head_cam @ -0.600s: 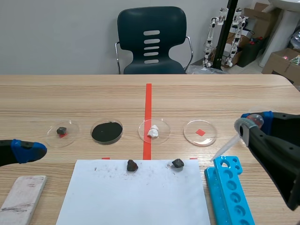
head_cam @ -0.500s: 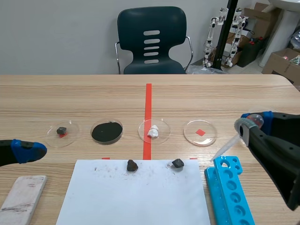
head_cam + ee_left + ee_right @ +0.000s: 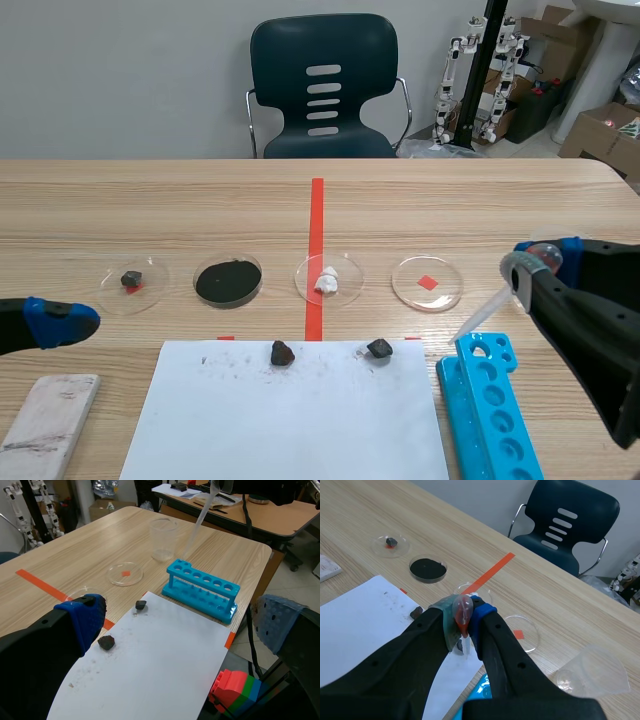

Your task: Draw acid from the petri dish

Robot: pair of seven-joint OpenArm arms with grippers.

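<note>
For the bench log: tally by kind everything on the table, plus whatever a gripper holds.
Petri dishes: 4
Dark rocks: 3
Paper sheet: 1
Blue tube rack: 1
Clear cup: 1
Pale slab: 1
Pipette, in the right gripper: 1
Total: 12

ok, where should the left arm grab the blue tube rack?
Probably from above, at mid-length, pinching across the short width of the blue tube rack: it stands flat, long and narrow, so the long sides give the parallel faces.
</note>
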